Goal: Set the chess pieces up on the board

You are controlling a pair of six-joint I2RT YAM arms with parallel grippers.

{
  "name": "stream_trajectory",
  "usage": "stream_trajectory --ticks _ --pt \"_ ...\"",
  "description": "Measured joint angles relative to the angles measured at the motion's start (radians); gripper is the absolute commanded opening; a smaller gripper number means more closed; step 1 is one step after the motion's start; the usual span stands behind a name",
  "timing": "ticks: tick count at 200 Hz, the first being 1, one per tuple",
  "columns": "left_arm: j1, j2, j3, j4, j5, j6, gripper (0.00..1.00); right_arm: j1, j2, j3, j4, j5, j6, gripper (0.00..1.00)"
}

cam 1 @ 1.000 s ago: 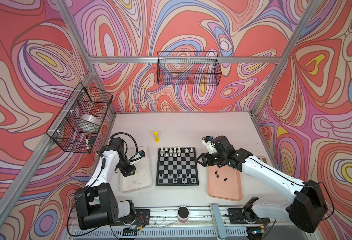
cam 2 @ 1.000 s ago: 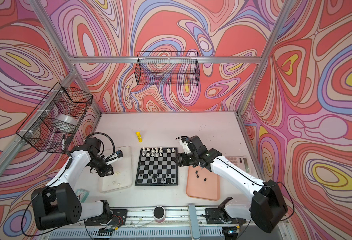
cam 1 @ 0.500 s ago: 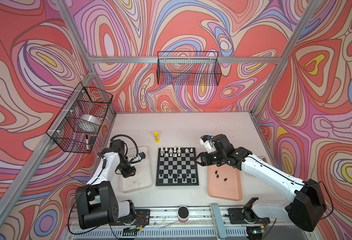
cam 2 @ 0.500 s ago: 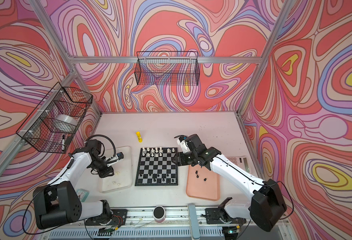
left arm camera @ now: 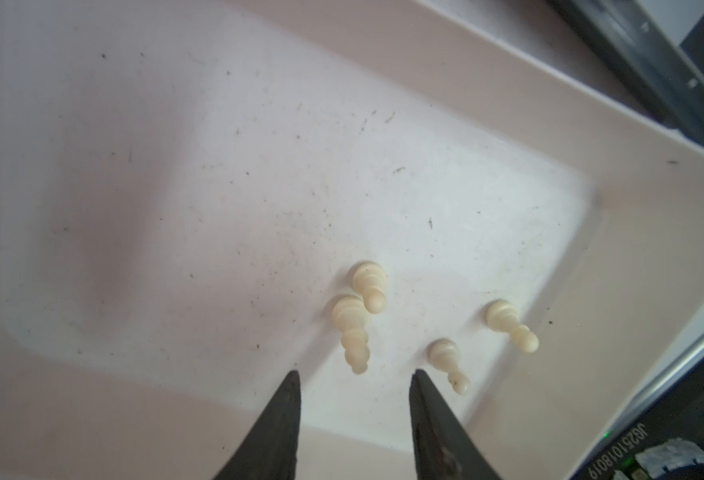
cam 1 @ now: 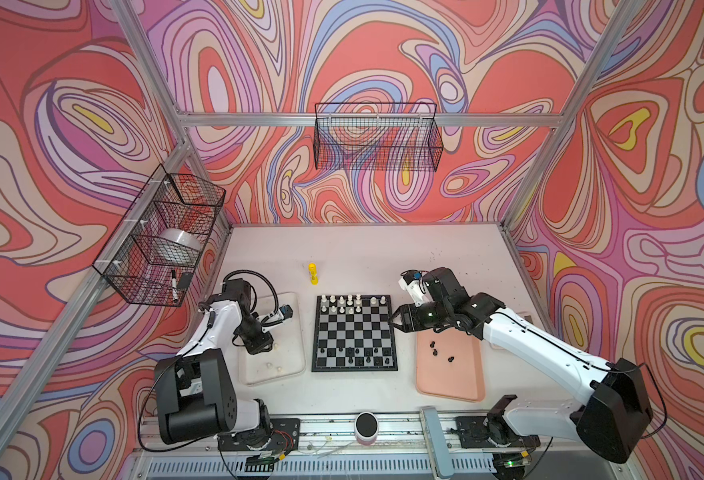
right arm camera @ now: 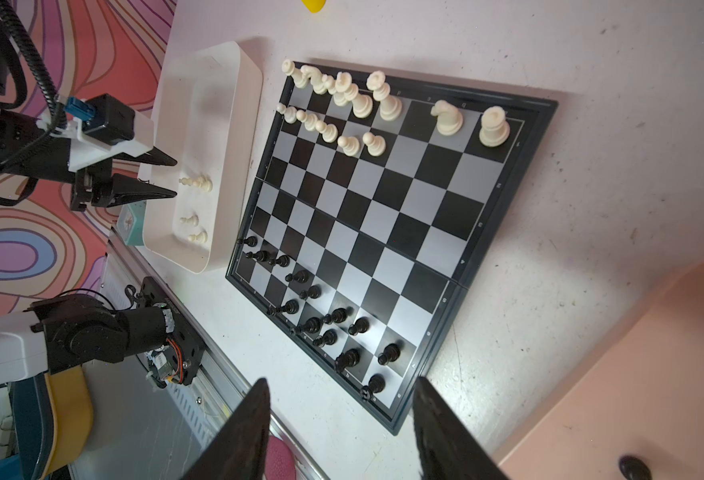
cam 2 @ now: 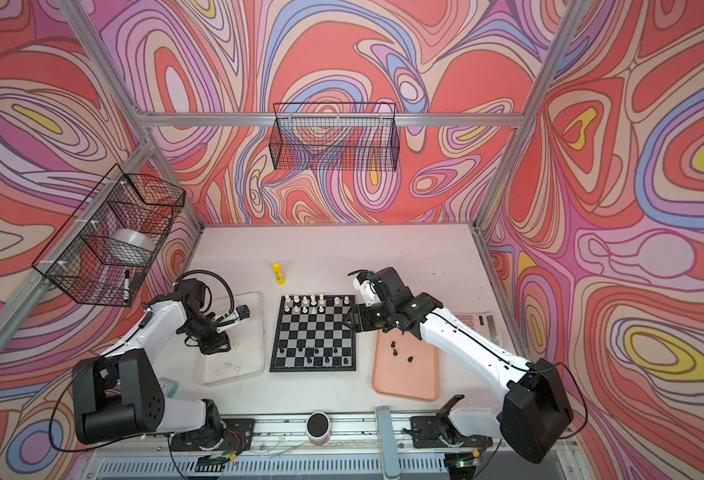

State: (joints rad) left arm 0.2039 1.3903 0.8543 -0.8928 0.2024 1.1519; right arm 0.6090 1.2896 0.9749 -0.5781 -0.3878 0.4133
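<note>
The board [cam 1: 354, 332] [cam 2: 312, 332] [right arm camera: 383, 216] lies mid-table. Cream-white chess pieces [cam 1: 348, 301] [cam 2: 304, 301] stand in its far rows and black ones [cam 1: 354, 357] [cam 2: 317, 357] in its near rows. My left gripper [cam 1: 260, 348] [cam 2: 217, 348] [left arm camera: 354, 372] hangs open and empty over the clear whitish tray [cam 1: 290, 320] [left arm camera: 591, 124]. Several white pieces [left arm camera: 352, 324] lie just beyond its tips. My right gripper [cam 1: 396, 323] [cam 2: 348, 324] [right arm camera: 340, 380] is open and empty at the board's right edge. Three black pieces [cam 1: 436, 353] [cam 2: 396, 353] lie on the pink tray [cam 1: 450, 382] [cam 2: 408, 382].
A yellow glue stick [cam 1: 312, 274] [cam 2: 277, 274] stands behind the board. Wire baskets hang on the left wall [cam 1: 159, 237] and the back wall [cam 1: 377, 141]. A calculator [cam 2: 477, 322] lies under the right arm. A round pink-and-black object [cam 1: 366, 426] sits on the front rail.
The left jaws have opened a little wider over the clear tray. The right gripper has edged slightly toward the board. Neither gripper has taken or released anything.
</note>
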Motion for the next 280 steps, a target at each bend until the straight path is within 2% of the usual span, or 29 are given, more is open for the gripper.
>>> stream_trajectory --ticks 280 --pt "-0.001 0.020 -0.014 0.015 0.008 0.042 0.49 0.001 0.031 0.026 -0.012 0.002 0.008 0.57"
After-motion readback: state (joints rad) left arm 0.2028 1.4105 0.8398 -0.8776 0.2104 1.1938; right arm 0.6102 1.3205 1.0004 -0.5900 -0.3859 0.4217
